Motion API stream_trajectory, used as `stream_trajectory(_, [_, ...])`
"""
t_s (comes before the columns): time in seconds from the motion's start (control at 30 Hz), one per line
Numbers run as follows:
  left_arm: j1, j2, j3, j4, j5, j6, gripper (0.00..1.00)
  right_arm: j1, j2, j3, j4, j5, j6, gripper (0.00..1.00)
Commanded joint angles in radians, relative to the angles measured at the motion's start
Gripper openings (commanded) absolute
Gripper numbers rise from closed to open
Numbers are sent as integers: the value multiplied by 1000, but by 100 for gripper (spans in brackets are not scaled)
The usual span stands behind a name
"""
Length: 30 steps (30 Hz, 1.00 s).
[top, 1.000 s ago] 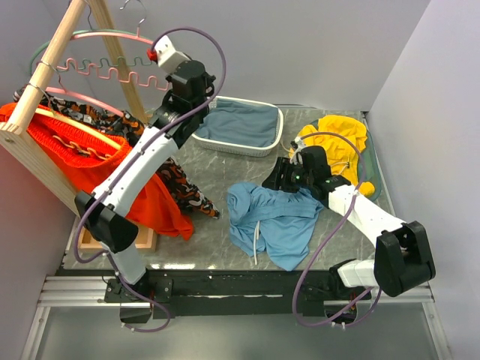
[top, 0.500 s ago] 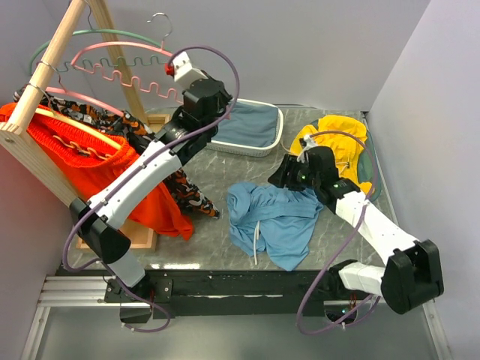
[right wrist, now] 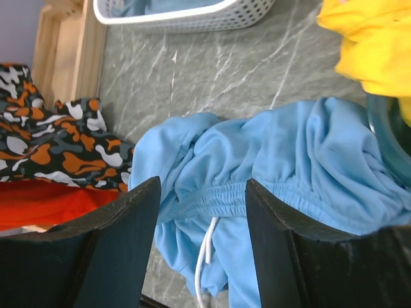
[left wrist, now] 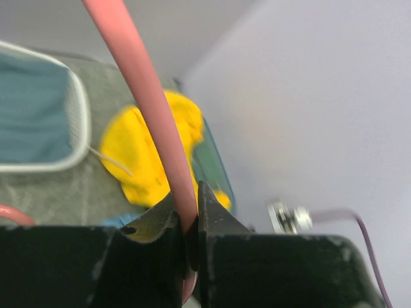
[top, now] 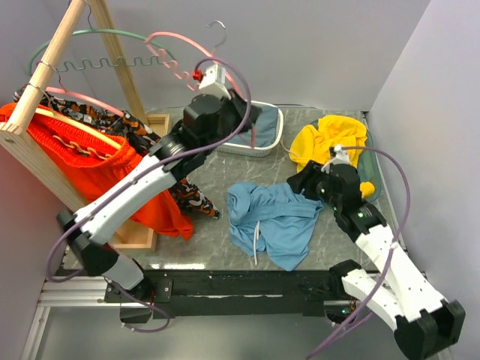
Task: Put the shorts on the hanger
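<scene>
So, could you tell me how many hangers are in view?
4: a pink hanger in the left fingers, a green hanger on the rack, another pink one lower down, by the patterned garment. The orange shorts partly hide the fourth, a pale yellow one.

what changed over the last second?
The left gripper, clamped on the thin pink hanger with the silver hook, carried it rightward, away from the wooden rack. The right gripper, open, shifted slightly right over the light blue drawstring shorts. Shorts, green hanger and yellow garment unchanged.
</scene>
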<state>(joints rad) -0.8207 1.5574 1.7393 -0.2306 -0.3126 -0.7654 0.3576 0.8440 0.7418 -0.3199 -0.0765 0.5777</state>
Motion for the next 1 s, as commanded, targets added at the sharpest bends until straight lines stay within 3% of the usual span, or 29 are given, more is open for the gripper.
stream_trajectory(0.0, [-26, -189, -129, -18, 347, 40, 1, 3, -78, -65, -65, 75, 53, 62])
stream_trajectory(0.2, [-34, -448, -395, -68, 729, 64, 1, 53, -145, -150, -113, 141, 86, 59])
stream_trajectory(0.43, [-46, -626, -639, -102, 999, 100, 1, 145, -206, -196, -237, 357, 209, 55])
stream_trajectory(0.63, [-64, -718, -782, -58, 1148, 66, 1, 149, -278, -211, -357, 449, 293, 62])
stream_trajectory(0.97, [-185, -844, -969, 50, 1212, -25, 1, 146, -215, -294, -181, 527, 358, 66])
